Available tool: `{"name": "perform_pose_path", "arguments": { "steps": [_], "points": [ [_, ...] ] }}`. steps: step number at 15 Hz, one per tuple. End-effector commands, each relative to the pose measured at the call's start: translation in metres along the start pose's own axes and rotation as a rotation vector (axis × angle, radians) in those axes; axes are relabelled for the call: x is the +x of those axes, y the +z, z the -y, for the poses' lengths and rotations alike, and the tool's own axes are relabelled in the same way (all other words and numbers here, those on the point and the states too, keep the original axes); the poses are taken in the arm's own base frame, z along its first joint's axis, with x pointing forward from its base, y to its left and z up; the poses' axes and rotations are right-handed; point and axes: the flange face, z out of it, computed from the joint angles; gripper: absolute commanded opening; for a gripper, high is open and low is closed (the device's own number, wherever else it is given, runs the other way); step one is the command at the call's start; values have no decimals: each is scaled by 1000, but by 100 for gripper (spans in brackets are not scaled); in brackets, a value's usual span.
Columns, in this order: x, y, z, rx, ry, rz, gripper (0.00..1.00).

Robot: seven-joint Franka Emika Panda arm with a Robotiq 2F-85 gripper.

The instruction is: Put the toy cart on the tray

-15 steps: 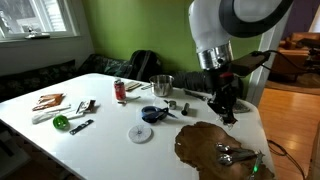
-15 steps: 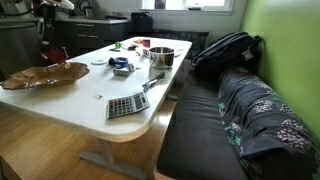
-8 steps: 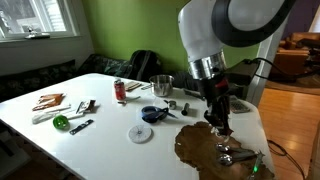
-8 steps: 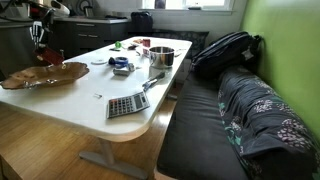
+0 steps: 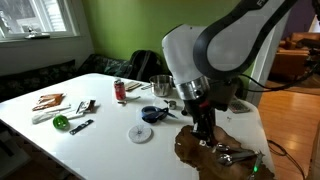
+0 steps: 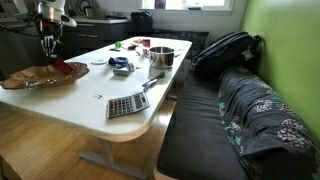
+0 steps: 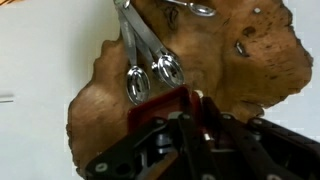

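Observation:
The tray [image 5: 188, 150] is a wide dark-brown, wood-like slab at the near end of the white table; it also shows in an exterior view [image 6: 30, 76] and fills the wrist view [image 7: 245, 70]. My gripper [image 5: 203, 134] hangs just over the tray's left part and also shows in an exterior view [image 6: 48, 52]. In the wrist view the gripper [image 7: 185, 118] is starting to open on the toy cart [image 7: 158, 103], a small dark toy with a reddish body, held close above the tray. In one exterior view the fingers hide the cart.
Metal spoons [image 7: 150, 68] lie on the tray. On the table stand a steel pot [image 5: 161, 85], a red can [image 5: 120, 90], a small dark blue bowl [image 5: 152, 114] and a white disc [image 5: 140, 133]. A calculator [image 6: 127, 104] lies by the table edge.
My arm has moved a little sideways over the tray and come lower, now starting to open on the cart.

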Motion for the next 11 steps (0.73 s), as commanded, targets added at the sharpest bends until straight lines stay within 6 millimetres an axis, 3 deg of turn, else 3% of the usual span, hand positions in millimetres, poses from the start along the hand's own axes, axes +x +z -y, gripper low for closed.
{"name": "perform_pose_path", "arguments": {
  "steps": [1,3,5,8,10,11],
  "points": [
    [11,5,11,-22,18,12,44],
    [10,-9,0,-1,31,-16,47],
    [10,-31,-23,45,73,-59,60],
    [4,-71,-87,202,135,-143,84],
    [4,-86,-135,306,136,-196,98],
    [19,-81,-98,230,133,-150,81]
  ]
}}
